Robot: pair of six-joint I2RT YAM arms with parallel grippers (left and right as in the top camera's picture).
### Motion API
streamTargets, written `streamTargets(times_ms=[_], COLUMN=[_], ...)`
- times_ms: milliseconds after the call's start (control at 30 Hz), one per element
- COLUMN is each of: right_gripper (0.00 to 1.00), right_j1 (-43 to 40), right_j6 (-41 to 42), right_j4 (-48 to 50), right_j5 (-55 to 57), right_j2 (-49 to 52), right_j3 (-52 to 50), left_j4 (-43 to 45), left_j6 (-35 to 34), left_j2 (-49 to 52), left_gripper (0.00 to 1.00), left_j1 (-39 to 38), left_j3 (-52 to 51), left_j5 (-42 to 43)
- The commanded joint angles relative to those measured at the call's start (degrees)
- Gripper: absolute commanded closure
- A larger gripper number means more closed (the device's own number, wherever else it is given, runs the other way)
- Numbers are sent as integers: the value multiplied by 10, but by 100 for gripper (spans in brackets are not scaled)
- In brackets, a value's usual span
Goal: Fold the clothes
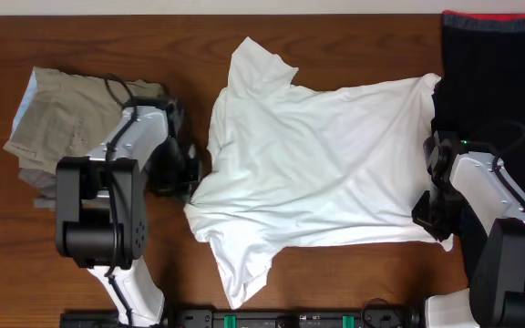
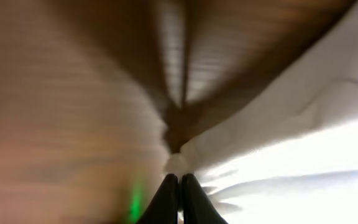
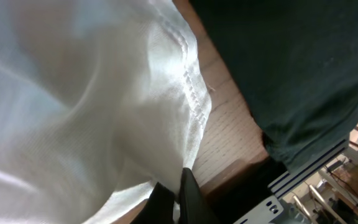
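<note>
- white t-shirt (image 1: 326,164), overhead: spread out and wrinkly mid-table, neck end to the left, hem to the right. one sleeve points at the far edge, the other at the near edge. not folded yet.
- dark brown wooden table (image 1: 108,36) under everything.
- left gripper (image 1: 196,175) sits at the shirt's neck-side edge, touching cloth. finger gap not readable from up here.
- right gripper (image 1: 429,211) sits at the hem, near the shirt's near-right corner.
- black garment (image 1: 495,73) with a red band along its far edge lies just right of the hem.
- khaki trousers (image 1: 57,114) lie folded at the left, partly under the left arm (image 1: 139,137), apart from the shirt.
- left wrist, blurred: left gripper (image 2: 179,180) has both fingers pressed together, no gap showing, with a small bunch of white cloth right at the tips. reads as a pinch on the white t-shirt (image 2: 291,143) edge.
- shirt fills the right side of that view, bare table (image 2: 55,112) the left. green glow (image 2: 134,202) beside the fingers, source can't tell.
- right wrist: right gripper (image 3: 178,186) fingers closed together, with the stitched hem of the white t-shirt (image 3: 73,93) running down into them, so it's clamped on the hem.
- a strip of table (image 3: 229,143) shows between the hem and the black garment (image 3: 291,74).
</note>
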Motion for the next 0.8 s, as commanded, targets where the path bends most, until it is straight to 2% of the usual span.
streamTargets(times_ms=[0,133,233,400,467,567,767], right_gripper=[99,98,98,97,98,97,96], right_j1=[-4,-4,-4,-4,-4,-4,-4], right_j6=[-4,-4,-10,-14,-14,-14,-14], right_j4=[0,0,0,0,2,2,5], right_j5=[27,27,28,27,27,27,26], right_j2=[-7,-7,-7,-7,-7,-7,-7], right_j3=[-1,-1,-1,-1,-1,-1,-1], left_j4=[-7,-3,-3,22,55,128,247], left_j6=[-54,-56,-44,-4,15,61,63], left_j2=[2,1,1,-10,-18,-22,-20], left_gripper=[94,92,77,71,66,65,64], left_j1=[32,56,60,59,59,59,50], left_j3=[-3,1,11,29,31,31,27], left_j5=[-60,-56,-33,30,72,150,165])
